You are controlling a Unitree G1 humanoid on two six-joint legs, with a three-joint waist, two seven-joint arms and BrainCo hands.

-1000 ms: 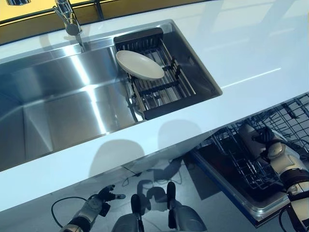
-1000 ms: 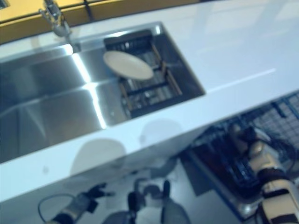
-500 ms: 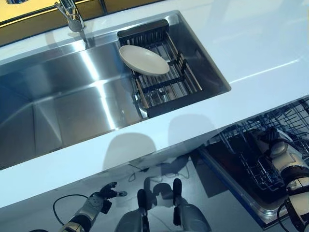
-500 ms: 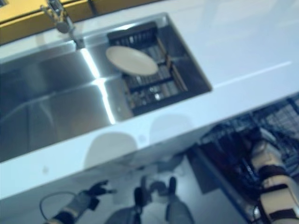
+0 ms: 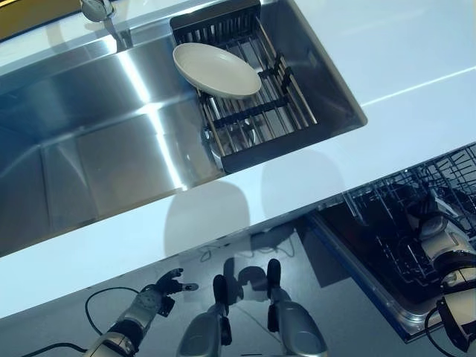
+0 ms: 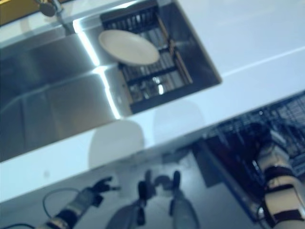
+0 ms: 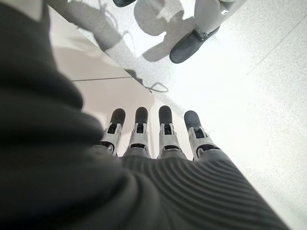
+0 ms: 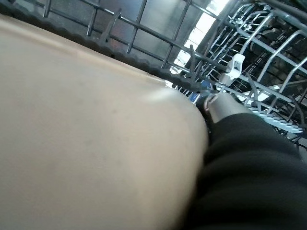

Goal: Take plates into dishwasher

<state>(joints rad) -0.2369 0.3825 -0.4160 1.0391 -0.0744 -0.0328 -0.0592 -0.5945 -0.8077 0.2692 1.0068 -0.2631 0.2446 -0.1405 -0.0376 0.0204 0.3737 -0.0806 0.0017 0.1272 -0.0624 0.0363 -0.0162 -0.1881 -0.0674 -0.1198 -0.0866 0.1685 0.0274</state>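
Head views: the right hand (image 5: 435, 236) reaches low into the pulled-out dishwasher rack (image 5: 387, 230), below and in front of the white counter (image 5: 416, 67). In the right wrist view a cream plate (image 8: 86, 139) fills most of the frame, lying close against the dark hand cover, with the rack's wire tines just beyond its edge; this plate appears to be held at the rack, though the fingers are hidden behind it, so their grip cannot be read. The relation that governs the coming move is plate edge to tines: the plate's face lies slantwise across the wires, and it would seemingly have to stand on edge, in line with a slot, before release. A second plate (image 5: 216, 70) rests tilted on the dark drying rack (image 5: 253, 111) inside the steel sink (image 5: 97, 149), near the faucet (image 5: 100, 11), well apart from both hands and above them. The left hand (image 5: 158, 292) hangs below the counter over the floor (image 7: 268, 86), its fingers (image 7: 165, 129) straight and relaxed, holding nothing. By position, the sink plate lies up and across the counter from either hand; the right arm, engaged in the dishwasher, is on the rack's side.
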